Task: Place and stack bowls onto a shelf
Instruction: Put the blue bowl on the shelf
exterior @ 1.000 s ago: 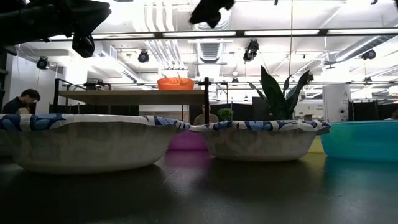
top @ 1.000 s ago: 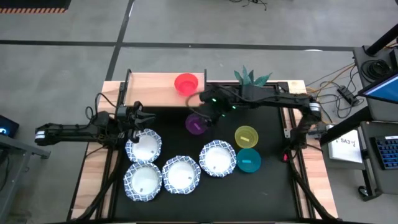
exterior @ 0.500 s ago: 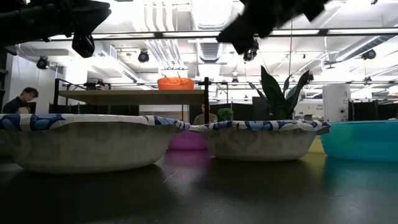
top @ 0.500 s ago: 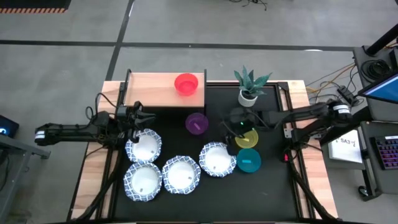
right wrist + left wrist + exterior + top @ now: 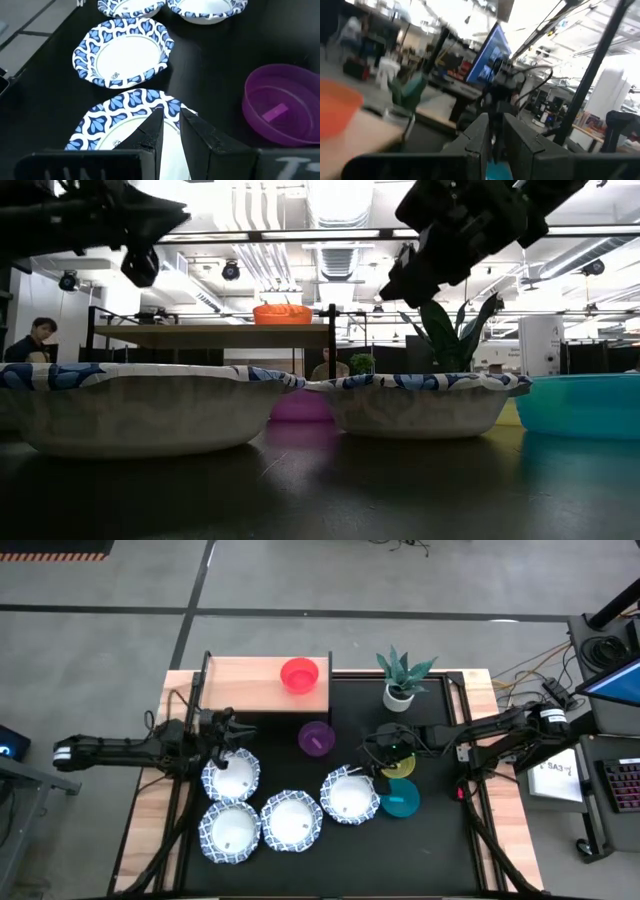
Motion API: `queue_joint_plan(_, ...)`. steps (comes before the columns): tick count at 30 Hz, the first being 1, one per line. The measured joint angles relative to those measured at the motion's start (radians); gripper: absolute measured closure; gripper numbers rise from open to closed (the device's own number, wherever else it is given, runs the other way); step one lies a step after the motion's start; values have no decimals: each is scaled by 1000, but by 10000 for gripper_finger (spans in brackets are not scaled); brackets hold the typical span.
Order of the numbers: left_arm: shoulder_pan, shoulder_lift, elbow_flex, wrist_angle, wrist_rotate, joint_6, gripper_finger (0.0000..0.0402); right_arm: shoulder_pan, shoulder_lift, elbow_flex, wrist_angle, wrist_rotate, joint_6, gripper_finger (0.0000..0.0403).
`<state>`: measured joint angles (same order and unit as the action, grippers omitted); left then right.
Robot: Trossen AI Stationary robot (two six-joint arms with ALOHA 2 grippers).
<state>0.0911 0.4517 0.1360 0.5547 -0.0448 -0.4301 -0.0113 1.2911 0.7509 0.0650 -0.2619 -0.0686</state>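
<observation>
RISK: right tool, fingers nearly shut and empty, hovers by yellow bowl at centre right; a low pass could knock the patterned bowl below it | ROOM: shelf upper centre holds red bowl, bare wood leftward | left tool shut, empty, centre left

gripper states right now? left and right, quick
Left gripper: shut, empty, above the farthest patterned bowl.
Right gripper: shut, empty, over the right edge of the rightmost patterned bowl, by the yellow bowl.
</observation>
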Motion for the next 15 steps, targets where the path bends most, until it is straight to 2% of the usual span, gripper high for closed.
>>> queue_joint_plan(5,-28,123,0,68,-36,-101,362,0,-2,0,-22,0,-29,351)
queue_joint_plan(10,-84,234,69,58,-36,-200,362,0,-40,3,-84,0,-59,351)
queue_joint_plan(13,-122,284,144,-45,-36,-278,362,0,-93,3,-143,0,-81,351)
queue_joint_plan(15,-152,315,211,-200,-36,-352,362,1,-141,1,-184,0,-86,351)
